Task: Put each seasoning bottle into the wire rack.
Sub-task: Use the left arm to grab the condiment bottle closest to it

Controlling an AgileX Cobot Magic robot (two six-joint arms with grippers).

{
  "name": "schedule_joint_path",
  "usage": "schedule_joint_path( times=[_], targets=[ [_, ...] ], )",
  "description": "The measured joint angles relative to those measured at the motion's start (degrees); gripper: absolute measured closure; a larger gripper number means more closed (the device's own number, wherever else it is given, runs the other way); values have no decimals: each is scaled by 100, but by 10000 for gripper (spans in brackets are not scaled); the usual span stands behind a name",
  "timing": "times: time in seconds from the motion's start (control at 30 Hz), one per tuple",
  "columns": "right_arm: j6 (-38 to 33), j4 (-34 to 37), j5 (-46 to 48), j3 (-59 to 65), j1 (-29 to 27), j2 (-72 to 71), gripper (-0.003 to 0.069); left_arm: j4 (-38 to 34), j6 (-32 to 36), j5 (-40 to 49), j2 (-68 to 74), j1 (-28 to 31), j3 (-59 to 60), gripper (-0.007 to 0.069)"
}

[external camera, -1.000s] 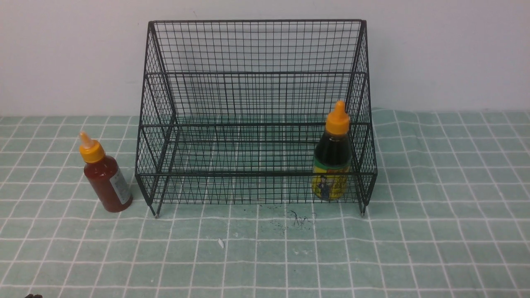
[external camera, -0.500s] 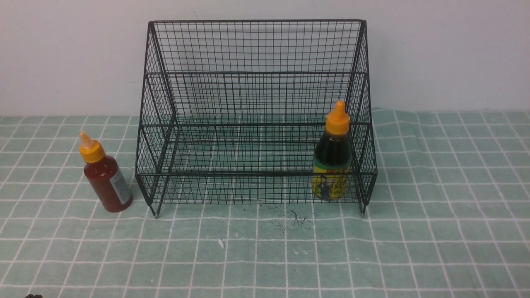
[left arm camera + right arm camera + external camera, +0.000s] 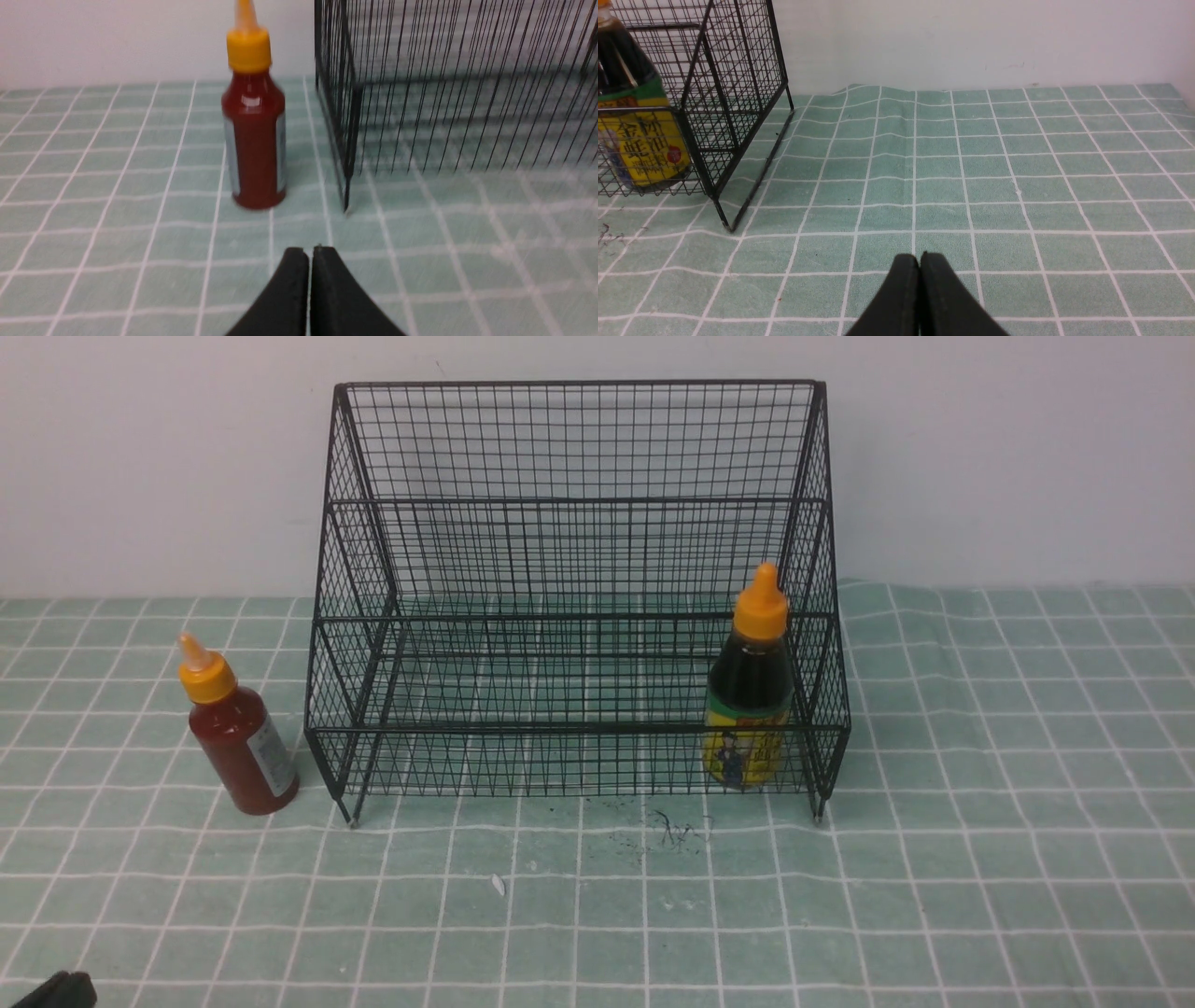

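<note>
Jaws on the left arm are pressed together and empty, low over the table [image 3: 980,803], and the red-sauce bottle [image 3: 254,140] stands upright ahead of them at about 11 o'clock, well short of contact. That bottle rests on the green checked cloth outside the wire rack [image 3: 579,560], just beside its left wall at roughly the rack's 8 o'clock, so half the task looks undone. The step in hand appears to be the left arm's reach for it. To do this well, the jaws should part wide before they close in, come straight from 6 o'clock, and take the round body across the label, not the tapering orange cap. Room is tight on the rack side, where the front foot and sloping mesh stand near, so the approach should stay square. Once held, the bottle needs lifting above the low front rail before it travels toward 3 o'clock, then setting down upright on the bottom tier. The dark-sauce bottle [image 3: 750,700] already stands upright in that tier, in the rack's 4 o'clock corner behind the front rail, so the drop should land well to its left. Jaws on the right arm are likewise together and empty, over bare cloth beyond the rack's right side.
</note>
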Motion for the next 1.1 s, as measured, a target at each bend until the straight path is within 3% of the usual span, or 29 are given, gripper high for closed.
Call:
schedule_joint_path(
  times=[0.3,0.47,0.6,0.67,0.8,0.93,0.97,1.0,1.1],
  targets=[
    [0,0,0,0,0,0,673,-1571,-507,-1934,0,0,0,631],
    [0,0,0,0,0,0,673,-1749,-517,-3822,0,0,-44,631],
    [0,2,0,0,0,0,673,-1713,-498,-4098,0,0,-635,631],
    [0,2,0,0,0,0,673,-1480,-409,-3575,68,0,-1337,631],
    [0,2,0,0,0,0,673,-1012,-240,-1510,784,0,-2675,631],
    [0,2,-1,0,0,0,673,-791,-163,1796,2465,0,-4107,631],
    [0,2,-1,0,0,0,673,-792,-156,1933,2636,0,-4161,631],
    [0,2,-1,0,0,0,673,-765,-99,2809,3236,0,-4546,631],
    [0,2,-1,0,0,0,673,-678,144,4073,4433,0,-5085,631]
  ],
)
